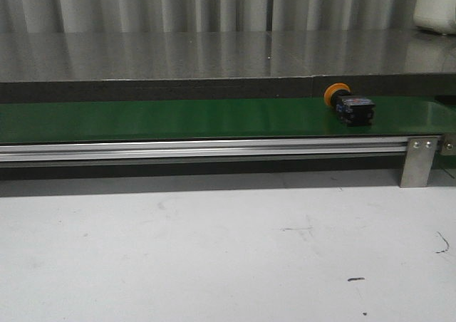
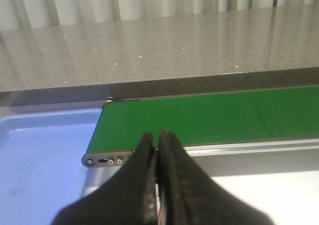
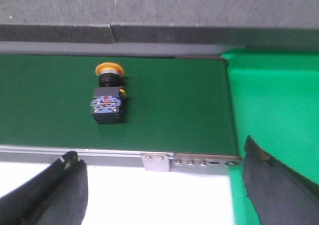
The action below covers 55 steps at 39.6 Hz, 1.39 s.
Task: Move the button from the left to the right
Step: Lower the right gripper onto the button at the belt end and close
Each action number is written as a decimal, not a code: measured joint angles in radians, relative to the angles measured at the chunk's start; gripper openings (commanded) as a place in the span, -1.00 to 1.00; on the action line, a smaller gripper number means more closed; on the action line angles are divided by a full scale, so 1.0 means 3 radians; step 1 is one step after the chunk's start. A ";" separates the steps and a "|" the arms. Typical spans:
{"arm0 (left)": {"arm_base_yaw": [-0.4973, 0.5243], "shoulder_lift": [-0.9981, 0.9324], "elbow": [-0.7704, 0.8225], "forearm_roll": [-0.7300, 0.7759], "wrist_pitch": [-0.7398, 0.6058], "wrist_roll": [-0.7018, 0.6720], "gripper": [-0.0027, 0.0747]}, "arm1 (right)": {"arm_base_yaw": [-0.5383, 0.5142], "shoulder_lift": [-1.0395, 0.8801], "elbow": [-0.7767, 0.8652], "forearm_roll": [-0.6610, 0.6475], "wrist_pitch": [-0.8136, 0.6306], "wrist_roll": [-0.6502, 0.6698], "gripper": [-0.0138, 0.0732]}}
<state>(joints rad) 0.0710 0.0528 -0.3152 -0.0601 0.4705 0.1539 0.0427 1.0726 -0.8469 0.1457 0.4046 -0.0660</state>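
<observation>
We find the button (image 1: 348,103) lying on its side on the green belt (image 1: 178,120), toward the belt's right end in the front view. Its round orange-yellow cap (image 1: 336,94) sits at about 10 o'clock from the black boxy body (image 1: 355,111), pointing toward the far edge of the belt. In the right wrist view the same button (image 3: 107,96) shows the cap (image 3: 109,68) at 12 o'clock of the body (image 3: 107,105), with small red and blue marks on the body's end face. It rests clear of both belt edges and touches nothing else.

Right pincer (image 3: 164,185): we see its two dark fingers (image 3: 55,190) spread wide apart, near the aluminium rail (image 3: 99,155), with nothing between them. The button lies on the belt beyond the rail, apart from both fingers. A bright green bin (image 3: 274,105) sits just past the belt's end.

Left pincer (image 2: 157,150): its fingertips (image 2: 145,155) are pressed together, holding nothing, over the rail at the belt's left end (image 2: 199,118). A pale blue tray (image 2: 40,155) lies just beside that end. No button shows in this view.

Neither arm appears in the front view. We note the white tabletop (image 1: 214,251) on the near side of the rail (image 1: 199,149), and a grey speckled counter (image 1: 214,55) behind the belt.
</observation>
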 measured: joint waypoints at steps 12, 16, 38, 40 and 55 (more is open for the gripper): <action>0.0000 0.0000 0.0000 0.0000 0.0000 0.0000 -0.99 | 0.0000 0.1125 -0.0913 0.0154 0.0390 0.0000 0.80; 0.0000 0.0000 0.0000 0.0000 0.0000 0.0000 -0.99 | 0.0000 0.1466 -0.1190 0.0162 0.0556 -0.0004 0.80; 0.0000 0.0000 0.0000 0.0000 0.0000 0.0000 -0.99 | 0.0000 0.2663 -0.2011 0.0169 0.1034 -0.0028 0.68; 0.0000 0.0000 0.0000 0.0000 0.0000 0.0000 -0.99 | 0.0000 0.2685 -0.2013 0.0169 0.1042 -0.0028 0.51; 0.0000 0.0000 0.0000 0.0000 0.0000 0.0000 -0.99 | 0.0000 0.2686 -0.2019 0.0169 0.1084 -0.0028 -0.23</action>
<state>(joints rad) 0.0710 0.0528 -0.3152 -0.0601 0.4705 0.1539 0.0427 1.8784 -1.4525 0.1966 0.7297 -0.0743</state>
